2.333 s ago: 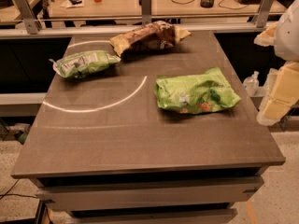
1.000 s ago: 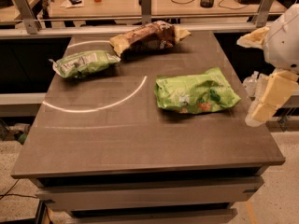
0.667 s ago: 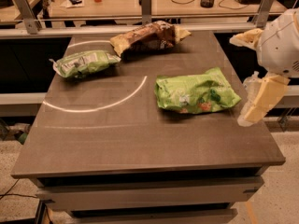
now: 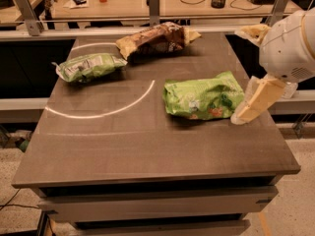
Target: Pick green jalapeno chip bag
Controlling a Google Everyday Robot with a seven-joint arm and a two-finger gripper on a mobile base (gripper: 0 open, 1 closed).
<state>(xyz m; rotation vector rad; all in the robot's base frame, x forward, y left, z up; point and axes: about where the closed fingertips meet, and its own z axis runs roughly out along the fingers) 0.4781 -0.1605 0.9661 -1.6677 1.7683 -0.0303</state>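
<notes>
Three sealed chip bags on a grey counter (image 4: 147,151), hand (image 4: 255,101) at its right edge.

The hand hangs over the counter's right side, its tip just beside the bright lime-green bag (image 4: 204,96); it is spread wide open. The brown and yellow bag (image 4: 155,39) lies at the back. The green jalapeno chip bag (image 4: 88,66) lies at the back left, well apart from the hand. Since earlier, the hand has moved in leftward; the bags have not shifted.
</notes>
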